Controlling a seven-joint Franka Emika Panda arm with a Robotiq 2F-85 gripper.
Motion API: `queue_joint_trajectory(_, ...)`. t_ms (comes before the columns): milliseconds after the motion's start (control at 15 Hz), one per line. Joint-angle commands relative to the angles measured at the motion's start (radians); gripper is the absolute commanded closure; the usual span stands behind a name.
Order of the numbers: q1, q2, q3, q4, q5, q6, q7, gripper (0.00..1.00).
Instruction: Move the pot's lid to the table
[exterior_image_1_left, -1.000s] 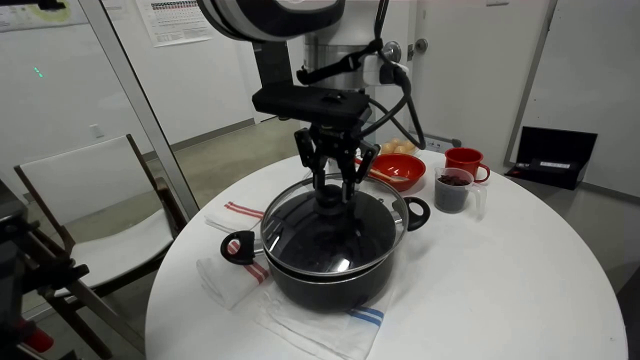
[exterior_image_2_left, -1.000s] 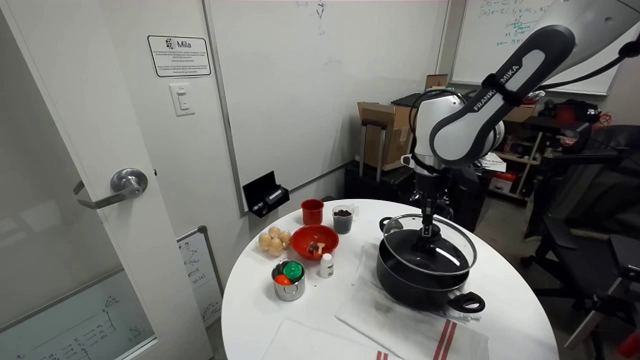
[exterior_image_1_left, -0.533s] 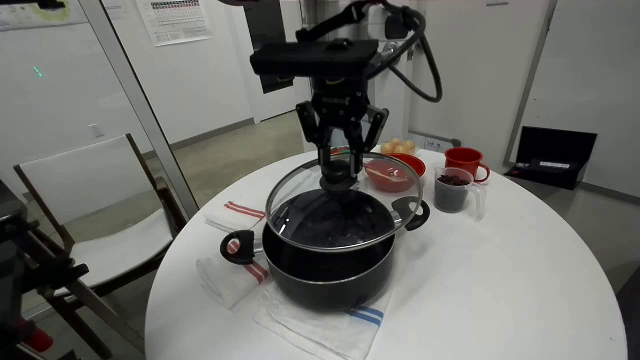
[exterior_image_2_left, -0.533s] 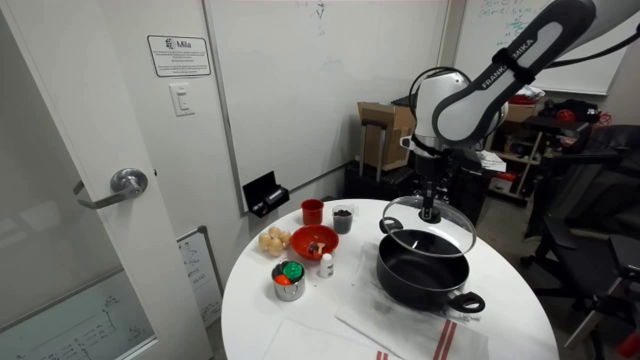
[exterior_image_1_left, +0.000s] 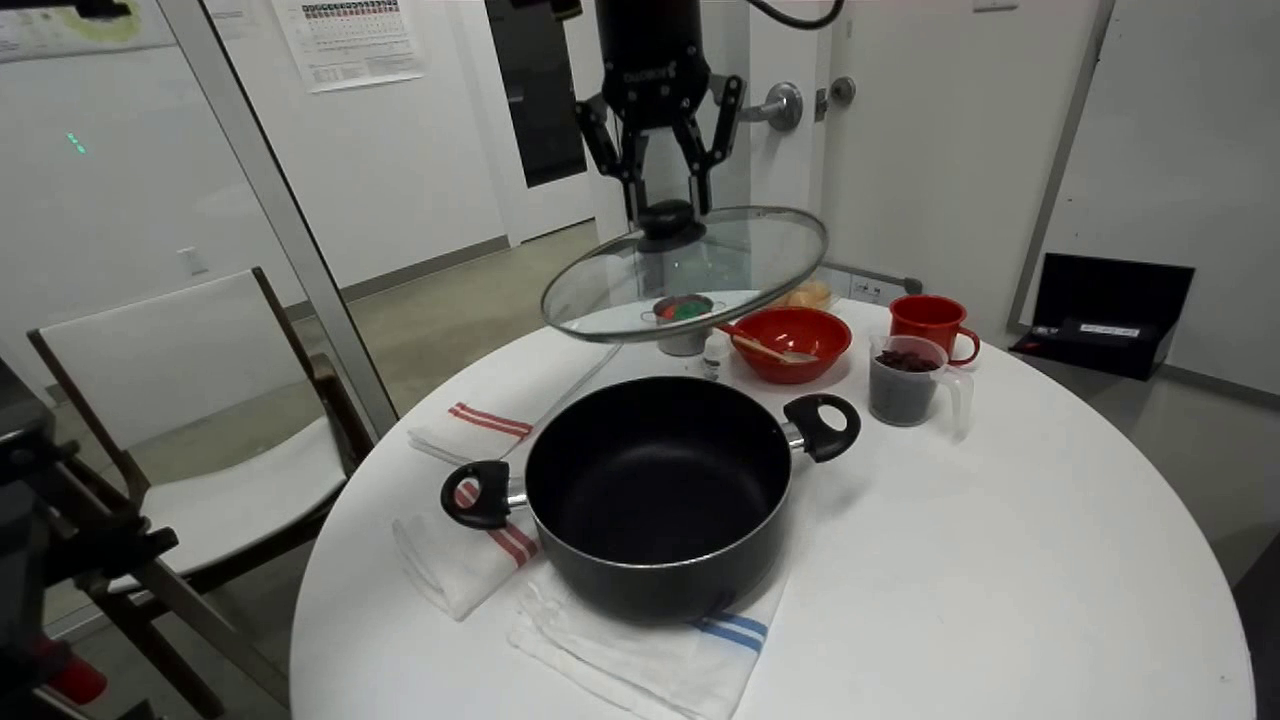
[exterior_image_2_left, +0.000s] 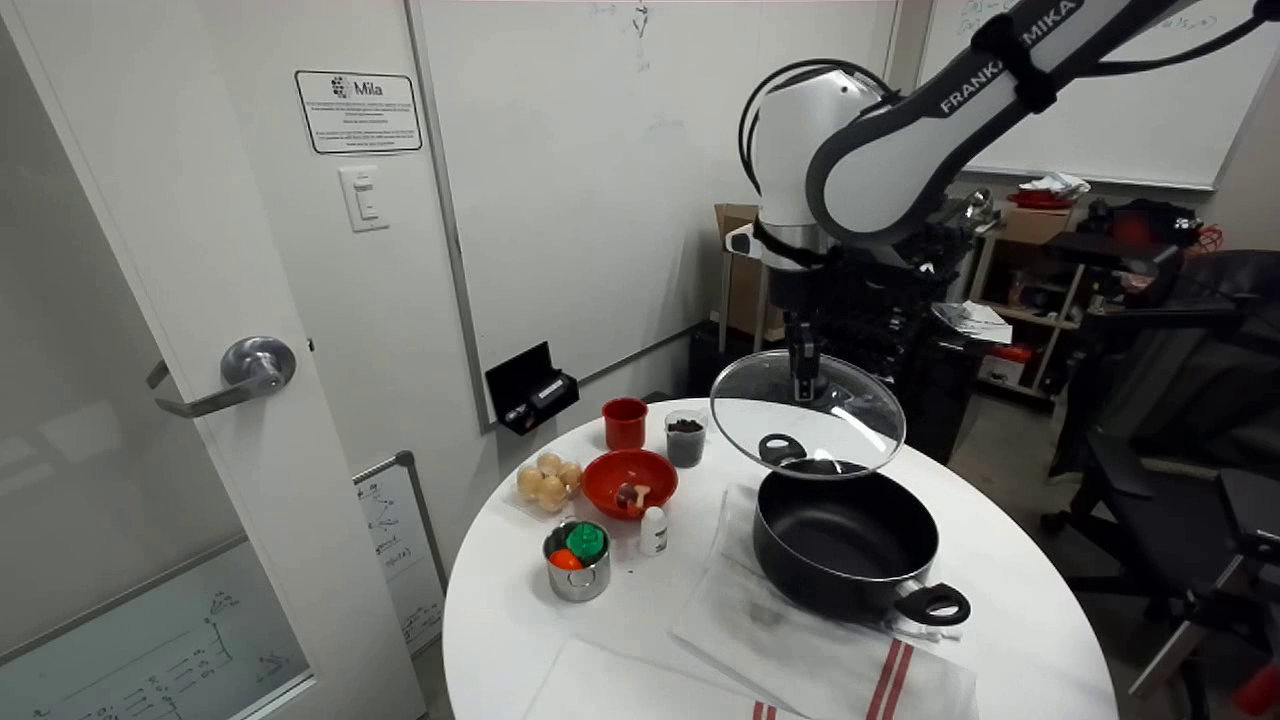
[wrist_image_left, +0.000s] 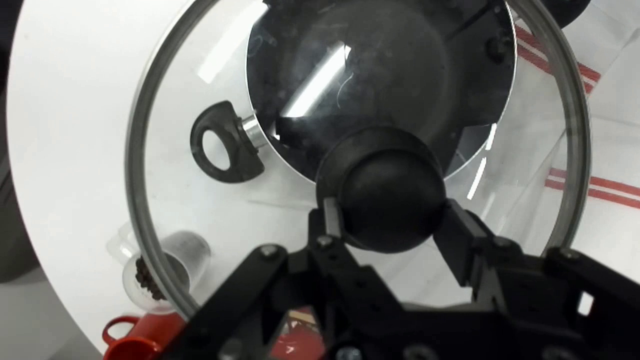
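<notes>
The pot (exterior_image_1_left: 660, 570) is large, black and uncovered, and stands on towels on the round white table (exterior_image_1_left: 1020, 560); it also shows in an exterior view (exterior_image_2_left: 845, 560). My gripper (exterior_image_1_left: 667, 210) is shut on the black knob of the glass lid (exterior_image_1_left: 700, 270), with one finger on each side of the knob. The lid hangs in the air, tilted, above the pot's rim and shifted toward the red bowl. In the wrist view the lid (wrist_image_left: 380, 110) fills much of the picture, with the gripper (wrist_image_left: 392, 215) at its knob and the pot showing through the glass.
A red bowl (exterior_image_1_left: 800, 345) with a spoon, a red mug (exterior_image_1_left: 928, 325) and a measuring cup (exterior_image_1_left: 905, 390) stand behind the pot. A steel pot (exterior_image_2_left: 578, 575), a white bottle (exterior_image_2_left: 653, 532) and round tan items (exterior_image_2_left: 548, 482) are near. Towels (exterior_image_1_left: 640, 650) lie around the pot.
The gripper has lifted the lid from just at the pot's rim to well above it. In the last half second the lid has also shifted toward the red bowl and tilted. The pot stays put.
</notes>
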Motion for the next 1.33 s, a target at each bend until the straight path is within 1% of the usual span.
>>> queue_joint_trajectory(0,0.087,0.053,0.001,0.156,-0.077,-0.114,-0.023,0.76)
queue_joint_trajectory(200,0.146,0.113,0.013,0.258,-0.121,-0.164,-0.046,0.76)
queue_joint_trajectory(467,0.203,0.220,0.026,0.407,-0.154,-0.187,-0.098,0.76)
queue_joint_trajectory(800,0.247,0.338,0.036,0.561,-0.184,-0.222,-0.236,0.76)
queue_joint_trajectory(1000,0.269,0.389,0.029,0.625,-0.196,-0.241,-0.310,0.76)
queue_joint_trajectory(1067,0.272,0.389,0.024,0.627,-0.197,-0.235,-0.319,0.76)
queue_joint_trajectory(1133,0.261,0.360,0.031,0.548,-0.169,-0.189,-0.275,0.76)
queue_joint_trajectory(1200,0.263,0.369,0.031,0.554,-0.168,-0.187,-0.277,0.51)
queue_joint_trajectory(1267,0.263,0.372,0.031,0.551,-0.168,-0.187,-0.276,0.51)
